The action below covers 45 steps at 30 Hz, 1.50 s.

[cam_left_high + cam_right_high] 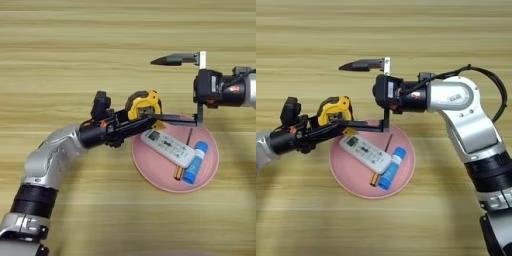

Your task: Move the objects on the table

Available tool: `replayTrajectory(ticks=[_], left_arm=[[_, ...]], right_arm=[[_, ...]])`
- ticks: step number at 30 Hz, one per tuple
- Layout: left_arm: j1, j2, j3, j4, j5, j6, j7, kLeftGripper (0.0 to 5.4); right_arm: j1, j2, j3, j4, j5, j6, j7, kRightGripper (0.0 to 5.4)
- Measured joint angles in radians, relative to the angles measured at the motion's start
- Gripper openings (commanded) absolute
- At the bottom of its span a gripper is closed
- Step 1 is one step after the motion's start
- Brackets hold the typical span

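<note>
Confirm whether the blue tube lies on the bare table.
No. The blue tube lies inside the pink plate, beside the white remote.

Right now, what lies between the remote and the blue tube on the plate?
The screwdriver, its shaft showing between remote and tube on the plate; both views show it.

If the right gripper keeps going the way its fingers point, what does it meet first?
Probably the yellow-black tape measure in the left gripper: the right gripper, wide open, points toward the robot's left, its lower finger over the round pink plate. Depth is unclear.
</note>
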Motion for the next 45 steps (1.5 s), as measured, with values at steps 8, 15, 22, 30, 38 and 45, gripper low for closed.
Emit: replayTrajectory(ticks=[8,15,22,30,38,45], left_arm=[[0.002,0.001,-0.010,0.000,0.033,-0.026,-0.009,2.52],[0.016,0.003,-0.031,-0.003,0.064,-0.067,-0.020,2.52],[0.015,0.010,-0.062,-0.003,0.135,-0.144,-0.042,2.52],[0.013,0.040,-0.125,0.030,0.283,-0.355,-0.066,2.52],[0.017,0.062,-0.170,0.054,0.348,-0.472,-0.095,2.52],[0.001,0.081,-0.217,0.102,0.411,-0.551,-0.118,2.52]], right_arm=[[0.033,0.020,-0.123,-0.054,0.086,0.062,-0.142,5.40],[0.036,0.071,-0.215,-0.021,0.016,0.153,-0.432,5.40],[0.046,0.157,-0.280,0.073,-0.120,0.156,-0.737,5.40],[0.018,0.249,-0.296,0.444,-0.297,-0.076,-1.010,5.40],[-0.062,0.272,-0.300,0.702,-0.302,-0.196,-1.035,5.40],[-0.099,0.266,-0.310,0.796,-0.306,-0.227,-1.052,5.40]])
